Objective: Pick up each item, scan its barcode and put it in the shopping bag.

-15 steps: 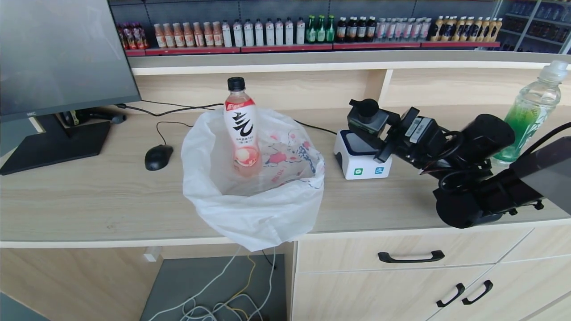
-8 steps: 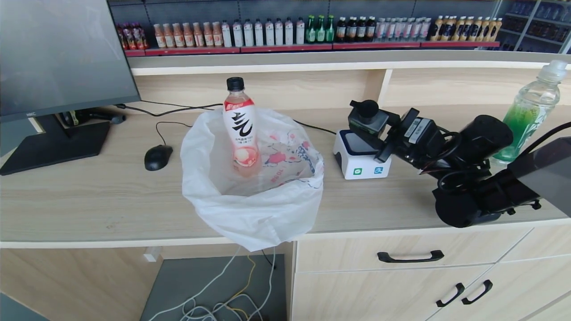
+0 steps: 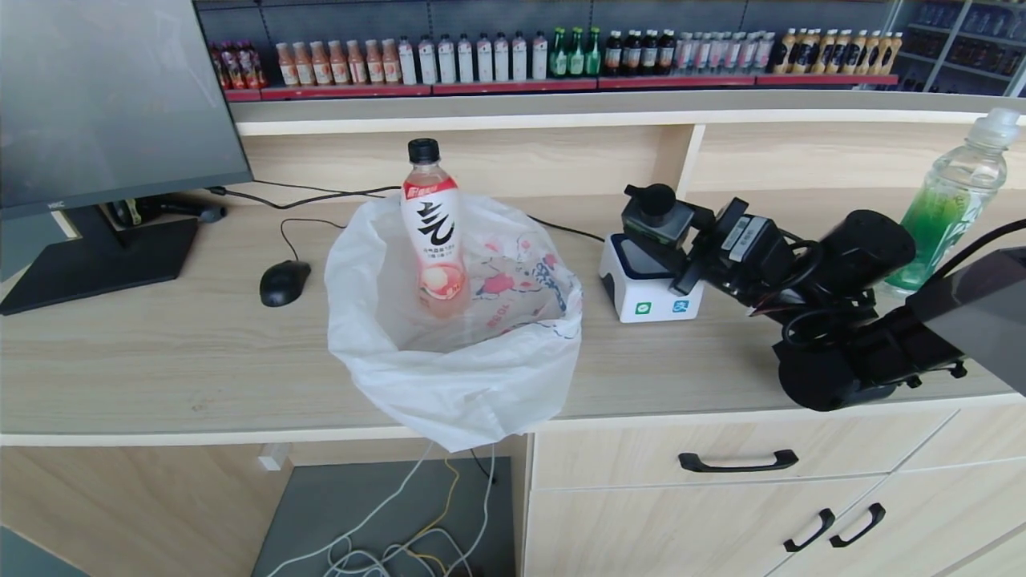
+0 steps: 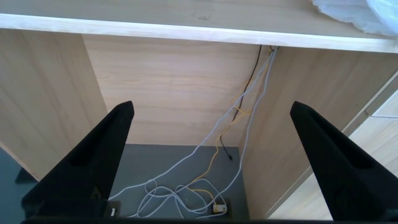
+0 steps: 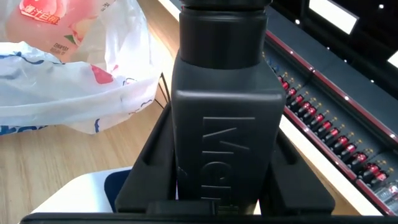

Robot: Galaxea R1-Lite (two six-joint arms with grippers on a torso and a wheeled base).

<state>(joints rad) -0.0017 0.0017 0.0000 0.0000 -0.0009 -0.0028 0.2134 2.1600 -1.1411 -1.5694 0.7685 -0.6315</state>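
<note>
A dark square bottle [image 3: 653, 215] with a black cap is held tilted just above the white scanner [image 3: 651, 298], my right gripper [image 3: 681, 240] shut on it. In the right wrist view the dark bottle [image 5: 221, 143] stands between the black fingers [image 5: 146, 171], over the scanner [image 5: 74, 199]. A pink peach drink bottle [image 3: 434, 232] stands upright inside the white shopping bag [image 3: 457, 369], to the scanner's left. A green-tinted bottle [image 3: 950, 204] stands at the counter's far right. My left gripper [image 4: 211, 155] hangs open below the counter edge, facing loose cables.
A monitor [image 3: 104, 96] and a black mouse [image 3: 284, 282] occupy the counter's left side, with cables behind the bag. Drawers with black handles [image 3: 737, 462] sit under the counter. A raised ledge backs the counter, with stocked shelves beyond.
My right arm has barely moved with the dark bottle, staying over the scanner. The bag and the pink bottle have not moved.
</note>
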